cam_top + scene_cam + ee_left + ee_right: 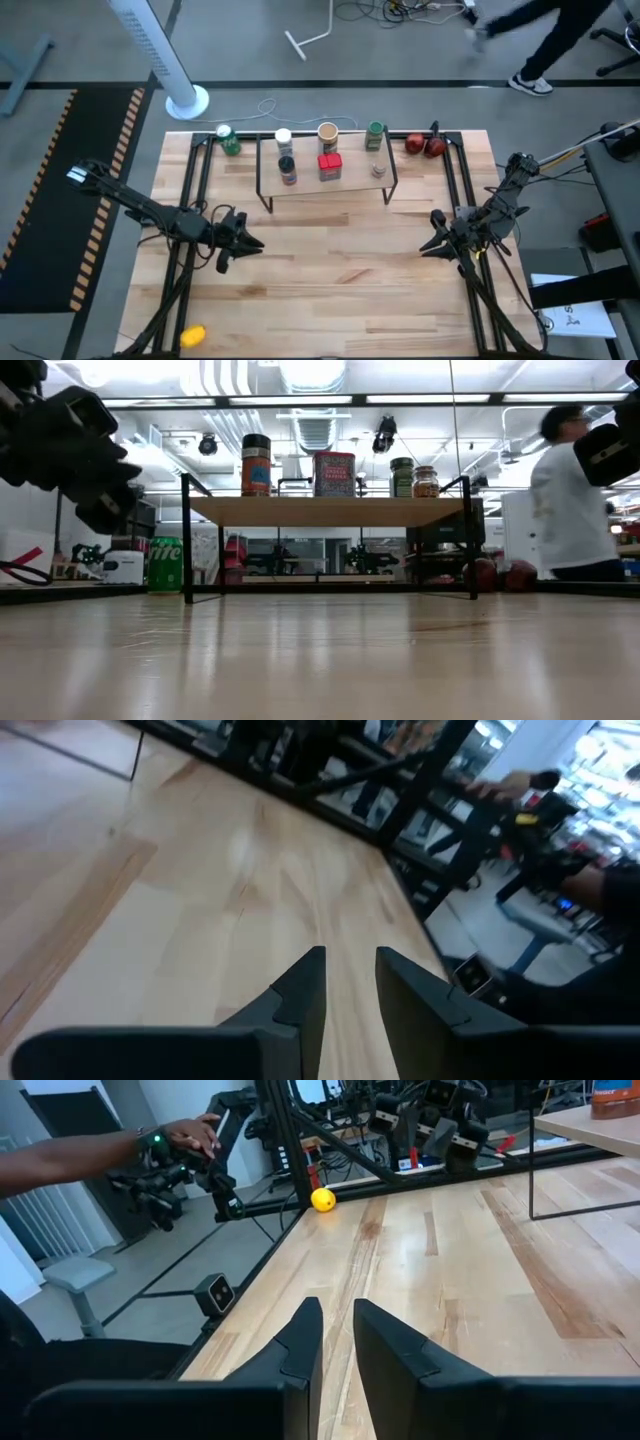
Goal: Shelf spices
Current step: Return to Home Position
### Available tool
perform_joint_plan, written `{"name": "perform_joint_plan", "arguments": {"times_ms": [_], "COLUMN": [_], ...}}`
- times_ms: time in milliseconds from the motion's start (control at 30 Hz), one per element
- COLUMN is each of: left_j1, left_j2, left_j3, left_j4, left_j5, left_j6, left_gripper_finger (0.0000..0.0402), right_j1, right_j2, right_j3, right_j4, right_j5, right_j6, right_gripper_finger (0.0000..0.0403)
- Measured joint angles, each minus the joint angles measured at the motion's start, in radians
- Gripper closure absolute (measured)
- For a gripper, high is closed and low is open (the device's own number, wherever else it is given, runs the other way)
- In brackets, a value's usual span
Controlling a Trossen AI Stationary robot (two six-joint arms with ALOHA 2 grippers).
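Spices stood on the shelf (pixel 325 180) at the table's (pixel 330 280) far edge: white-capped jar (pixel 284 139), dark-capped brown jar (pixel 288 170), red square tin (pixel 330 166), tan tub (pixel 328 133), green-capped jar (pixel 375 134). Broad bare wood lay before it. Left gripper (pixel 245 247) and right gripper (pixel 432 236) hovered near opposite side rails, jaws empty, narrowly parted.

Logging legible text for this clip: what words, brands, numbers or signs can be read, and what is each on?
"rite", the visible end of a brand name: on the green can standing beside the shelf, low view.
Red square tin: printed front, too blurred to read.
Dark-capped brown jar and the other jars: labels too small to read.
Papers beside the table, high view: print unreadable.
Nothing else legible.
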Motion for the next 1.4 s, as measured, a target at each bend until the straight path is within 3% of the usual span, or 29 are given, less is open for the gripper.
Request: {"name": "perform_joint_plan", "arguments": {"times_ms": [233,733,967,1400], "left_j1": [0.0,0.0,0.001,0.003], "left_j2": [-0.093,-0.338,-0.422,-0.533], "left_j3": [0.0,0.0,0.0,-0.001], "left_j4": [-0.045,-0.373,-0.451,-0.453], "left_j5": [0.0,0.001,0.001,0.003], "left_j6": [0.0,0.0,0.0,0.0], "left_gripper_finger": [0.0324,0.0324,0.0324,0.0324], "right_j1": [0.0,-0.07,-0.173,-0.473], "right_j2": [0.0,0.0,0.0,0.0], "right_j3": [0.0,-0.001,-0.001,-0.001], "right_j4": [0.0,0.0,0.0,0.0], "right_j5": [0.0,0.0,0.0,0.001], "right_j6": [0.0,0.0,0.0,0.0], "right_gripper_finger": [0.0345,0.0325,0.034,0.0364]}}
